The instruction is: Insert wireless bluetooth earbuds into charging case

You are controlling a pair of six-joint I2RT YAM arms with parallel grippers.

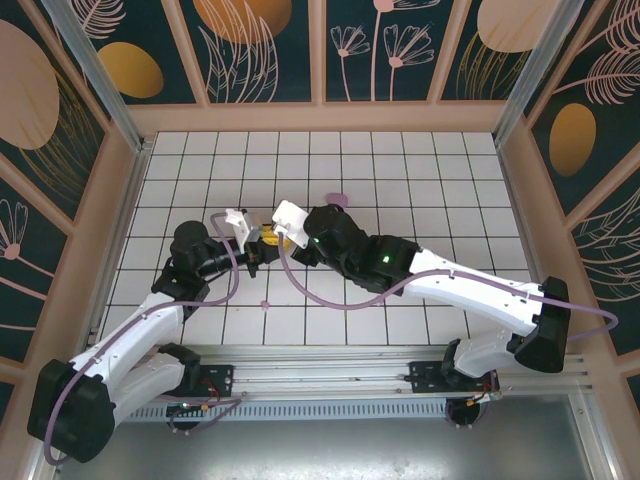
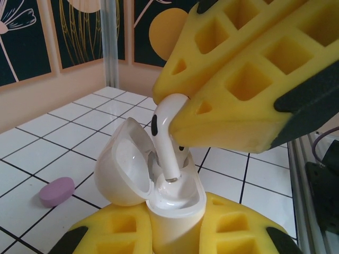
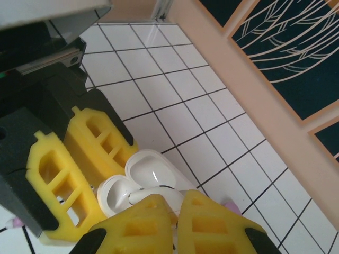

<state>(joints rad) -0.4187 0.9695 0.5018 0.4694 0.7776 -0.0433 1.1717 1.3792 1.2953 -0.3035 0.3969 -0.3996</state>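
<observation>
The white tiled table (image 1: 400, 160) is the biggest thing, and the charging case (image 2: 175, 211) is up above its middle, lifted off the tiles. The left arm (image 1: 140, 340) reaches up to the case from one side and the right arm (image 1: 480, 290) reaches in from the other, so the two meet right at the case. The left gripper (image 1: 258, 243) has its yellow fingers (image 3: 79, 169) squeezed tight on the bottom half of the case and holds it upright, one finger on each side. The case lid (image 2: 119, 169) is flipped open and leans back to the side. The right gripper (image 2: 183, 103) is just above the case, its jaws closed on the earbud (image 2: 164, 137) – it pinches the round head between its yellow tips. The earbud's thin white stem points down into the open top of the case, and its head is above the case rim. From the right wrist the earbud (image 3: 143, 196) lies across the front of the case, just under that gripper's own fingers (image 3: 212, 227). A small purple disc (image 2: 56, 191) lies flat on the tiles beside the case – well apart from it.
</observation>
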